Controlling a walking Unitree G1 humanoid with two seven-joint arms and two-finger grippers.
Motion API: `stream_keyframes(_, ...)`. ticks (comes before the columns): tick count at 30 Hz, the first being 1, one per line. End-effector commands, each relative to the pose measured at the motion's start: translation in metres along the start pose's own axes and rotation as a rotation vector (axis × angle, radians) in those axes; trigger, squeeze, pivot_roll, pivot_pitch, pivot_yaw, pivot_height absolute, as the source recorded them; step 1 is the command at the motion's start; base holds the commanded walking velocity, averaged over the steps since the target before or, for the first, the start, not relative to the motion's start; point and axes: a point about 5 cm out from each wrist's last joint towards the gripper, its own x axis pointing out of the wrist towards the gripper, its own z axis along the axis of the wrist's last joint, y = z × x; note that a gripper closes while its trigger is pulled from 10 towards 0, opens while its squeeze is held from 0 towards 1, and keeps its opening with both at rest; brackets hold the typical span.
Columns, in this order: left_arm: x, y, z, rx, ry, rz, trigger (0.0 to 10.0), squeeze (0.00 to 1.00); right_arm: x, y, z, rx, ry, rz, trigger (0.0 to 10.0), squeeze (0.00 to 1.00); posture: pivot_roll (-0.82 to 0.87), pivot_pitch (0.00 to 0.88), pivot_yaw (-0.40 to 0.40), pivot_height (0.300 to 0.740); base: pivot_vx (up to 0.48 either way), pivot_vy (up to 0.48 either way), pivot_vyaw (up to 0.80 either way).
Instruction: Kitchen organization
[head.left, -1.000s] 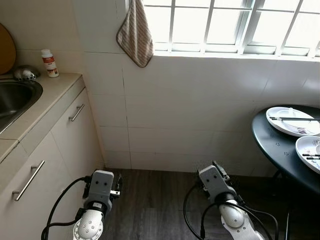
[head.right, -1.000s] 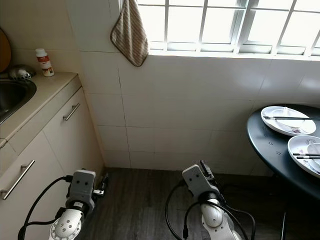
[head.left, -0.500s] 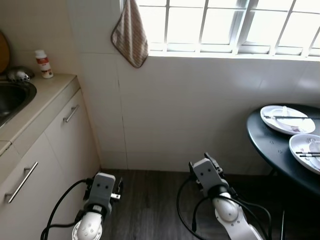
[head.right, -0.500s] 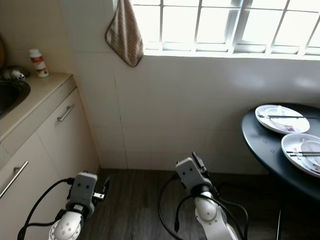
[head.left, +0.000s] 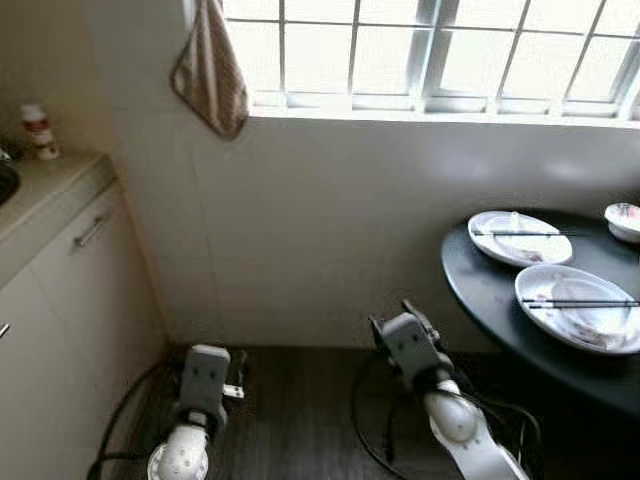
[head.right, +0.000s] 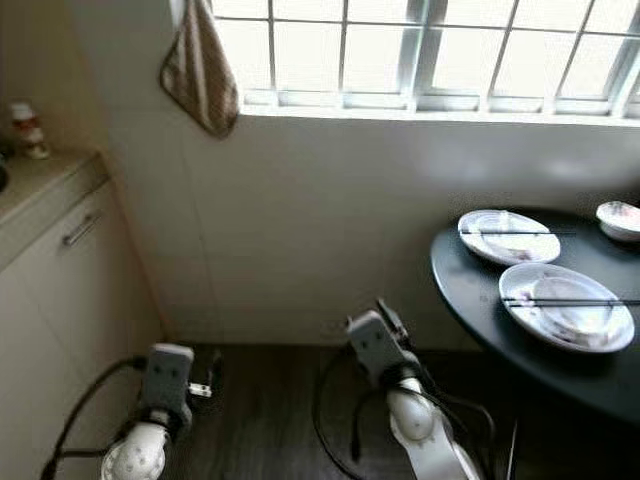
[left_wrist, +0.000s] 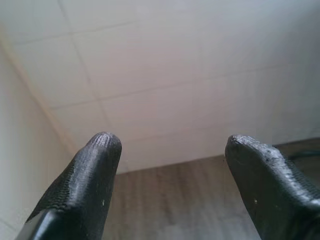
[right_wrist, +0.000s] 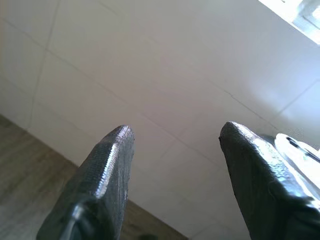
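Facing a white tiled wall (head.left: 330, 230) beneath a barred window (head.left: 420, 50), the robot holds both arms over a dark wood floor (head.left: 300, 420). Left gripper (left_wrist: 167, 187): fingers spread wide with nothing between them, pointed at the foot of the wall where tile meets floor. Right gripper (right_wrist: 177, 187): fingers likewise wide apart and empty, aimed at the tiled wall, with the edge of a white plate just visible past one fingertip (right_wrist: 260, 165).

A round dark table (head.left: 490, 290) stands to the robot's right, well apart from both grippers. On it lie two white plates: the far plate (head.left: 518, 238) and the near plate (head.left: 578, 310), each with a pair of dark chopsticks (head.left: 580, 302) laid across it; the near plate carries a small dish. A small white bowl (head.left: 623, 220) sits at the table's far right edge.

To the robot's left, a beige counter with cabinet doors (head.left: 60, 260) bears a small white bottle (head.left: 40, 132). A striped cloth (head.left: 210, 70) hangs on the wall by the window's left corner. Black cables trail from both arms across the floor.
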Motion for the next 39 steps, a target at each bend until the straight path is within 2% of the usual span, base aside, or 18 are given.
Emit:
stream_keyframes(1, 0.0, 0.009, -0.002, 0.006, 0.007, 0.021, 10.0, 0.0, 0.002, 0.003, 0.004, 0.018, -0.02, 0.011, 10.0, 0.0, 0.04, 0.0, -0.035, 0.74, 0.334, 0.0, 0.0)
stream_keyframes(10, 0.001, 0.01, -0.001, -0.002, 0.007, 0.022, 10.0, 0.0, 0.003, 0.002, 0.0, 0.054, -0.002, 0.015, 10.0, 0.0, 0.04, 0.0, -0.033, 0.74, 0.435, 0.0, 0.0)
stream_keyframes(14, 0.001, 0.01, -0.001, -0.002, 0.005, 0.021, 10.0, 0.0, 0.003, 0.001, -0.002, 0.061, 0.006, 0.012, 10.0, 0.0, 0.04, 0.0, -0.033, 0.74, 0.362, 0.0, -0.61)
stream_keyframes(18, 0.002, 0.009, 0.0, -0.001, 0.0, 0.021, 10.0, 0.0, 0.004, 0.001, -0.001, 0.003, -0.01, 0.021, 10.0, 0.0, 0.04, 0.0, -0.04, 0.74, 0.0, 0.0, -0.4)
stream_keyframes(23, 0.003, 0.009, 0.001, 0.005, -0.001, 0.018, 10.0, 0.0, 0.004, -0.001, -0.008, -0.008, 0.054, -0.019, 10.0, 0.0, 0.04, 0.0, -0.044, 0.74, 0.0, 0.0, -0.32)
stream_keyframes(27, 0.003, 0.009, 0.001, 0.005, 0.002, 0.017, 10.0, 0.0, 0.006, -0.003, -0.007, -0.057, 0.042, -0.023, 10.0, 0.0, 0.04, 0.0, -0.046, 0.74, 0.0, 0.0, -0.6)
stream_keyframes(28, 0.004, 0.008, 0.001, 0.006, 0.005, 0.016, 10.0, 0.0, 0.007, -0.007, -0.006, -0.113, 0.037, -0.044, 10.0, 0.0, 0.04, 0.0, -0.046, 0.74, 0.0, 0.0, 0.0)
stream_keyframes(33, 0.004, 0.008, 0.001, 0.006, 0.007, 0.015, 10.0, 0.0, 0.007, -0.012, -0.007, -0.158, 0.047, -0.072, 10.0, 0.0, 0.04, 0.0, -0.047, 0.74, 0.0, 0.0, 0.0)
stream_keyframes(34, 0.004, 0.008, 0.0, 0.005, 0.009, 0.014, 10.0, 0.0, 0.008, -0.018, -0.012, -0.163, 0.085, -0.111, 10.0, 0.0, 0.04, 0.0, -0.048, 0.74, 0.0, 0.0, -0.8)
stream_keyframes(37, 0.005, 0.008, 0.0, 0.005, 0.012, 0.014, 10.0, 0.0, 0.009, -0.02, -0.014, -0.163, 0.102, -0.119, 10.0, 0.0, 0.04, 0.0, -0.048, 0.74, 0.0, 0.0, -0.8)
stream_keyframes(39, 0.005, 0.008, 0.0, 0.006, 0.015, 0.012, 10.0, 0.0, 0.01, -0.016, -0.01, -0.202, 0.064, -0.08, 10.0, 0.0, 0.04, 0.0, -0.047, 0.74, 0.0, 0.0, -0.66)
